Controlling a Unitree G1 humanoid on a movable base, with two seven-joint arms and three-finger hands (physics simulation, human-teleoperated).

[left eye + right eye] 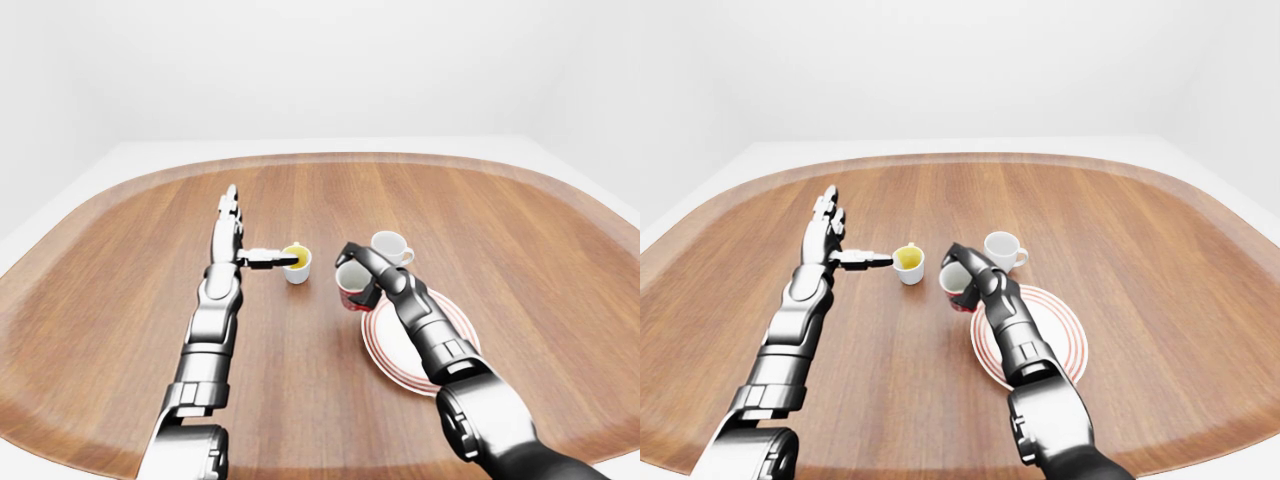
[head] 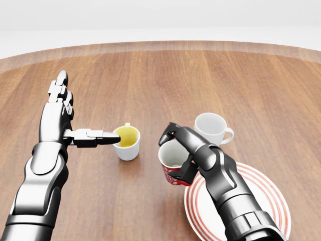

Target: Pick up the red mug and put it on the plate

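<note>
1. 2 cups stand on the wooden table [image 2: 241, 75] by the lifted red mug [image 2: 170, 161]: a white mug [image 2: 211, 127] just up and right of it, and a small yellow-lined cup [image 2: 127, 141] to its left.
2. The right hand [image 2: 181, 150] has its fingers wrapped round the red mug, 1 finger hooked over the rim and others against the lower wall. That grip looks meant to carry the mug sideways without tipping it.
3. The red mug is held in the air by the plate [image 2: 271, 193]'s upper-left edge, just overlapping the striped rim. I judge the placing nearly but not fully done.
4. The left hand [image 2: 65, 118] is spread wide and holds nothing; its long fingers point up the head view and 1 finger juts right, its tip at the yellow-lined cup's rim. It seems parked clear of the working arm.
5. Hidden: the right forearm covers much of the plate, and the mug's handle does not show.
</note>
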